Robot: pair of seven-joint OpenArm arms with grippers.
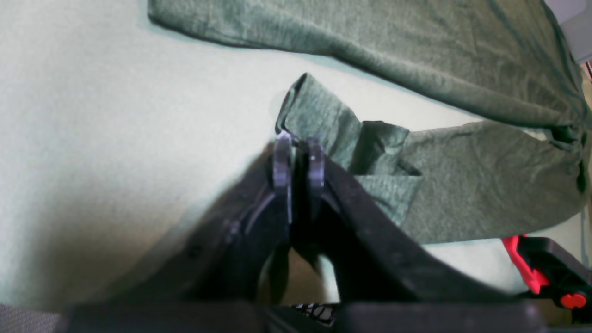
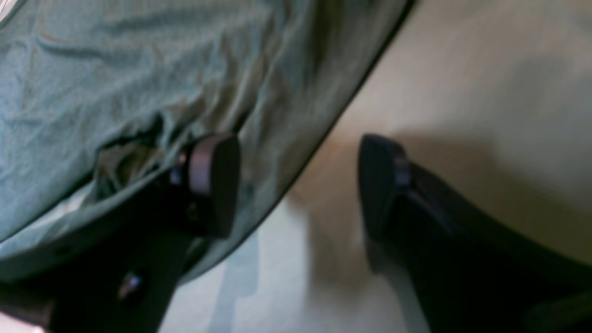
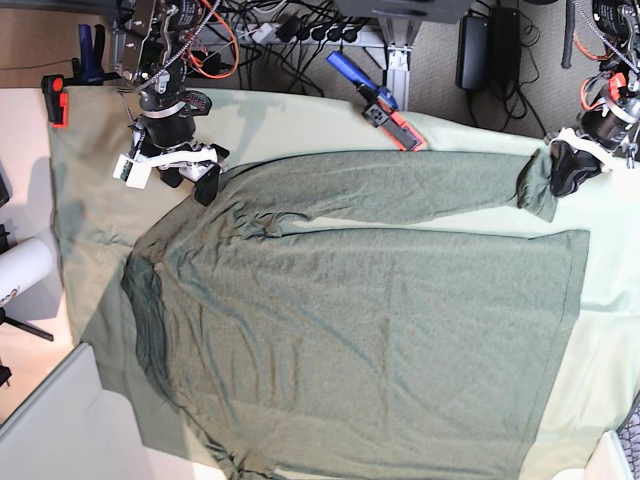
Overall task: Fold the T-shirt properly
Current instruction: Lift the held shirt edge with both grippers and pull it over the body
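The dark heathered olive-green knit T-shirt (image 3: 380, 330) lies spread flat on the pale mint-green table cloth (image 3: 90, 200). The left gripper (image 1: 298, 152) pinches its sleeve cuff (image 1: 314, 111); the right gripper (image 2: 298, 185) gapes wide at the shirt's shoulder edge, holding nothing.

A pale mint cloth (image 3: 90, 210) covered the table, held by red clamps at its far left (image 3: 55, 100) and far edge (image 3: 385, 112). Beyond it, black cables (image 3: 300, 30) and a power brick (image 3: 478, 45) lay on grey carpet (image 3: 440, 85).
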